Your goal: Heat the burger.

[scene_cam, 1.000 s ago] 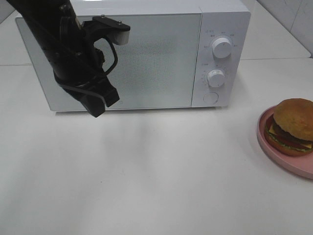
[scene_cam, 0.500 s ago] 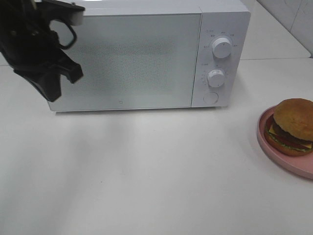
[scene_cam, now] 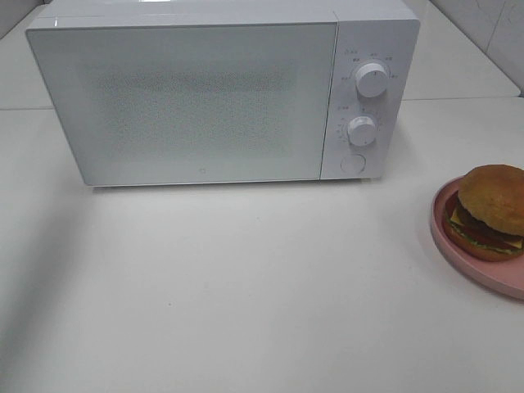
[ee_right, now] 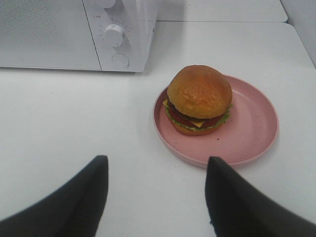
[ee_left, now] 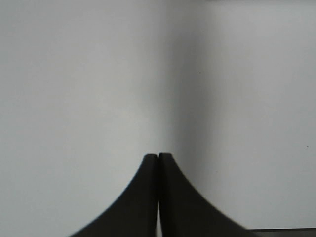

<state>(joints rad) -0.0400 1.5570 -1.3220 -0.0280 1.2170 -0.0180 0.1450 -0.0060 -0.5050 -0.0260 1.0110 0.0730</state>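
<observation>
One burger is sitting on a pink plate at the right edge of the white counter, as the high view is showing it. Its golden-brown bun is topping a dark patty, red tomato, yellow cheese and green lettuce. The burger is lying toward the side of the plate nearer the microwave, not at the plate's centre. The microwave is standing at the back of the counter with its door closed; two round knobs and a round button are occupying its right-hand panel. Neither arm is appearing in the high view.

In the right wrist view, the right tool is hovering above the counter with its two dark fingers standing wide apart and nothing between them; the burger and plate are lying ahead of it, well apart from the fingertips. In the left wrist view, the left tool is showing its two fingers pressed together, empty, over bare counter.
</observation>
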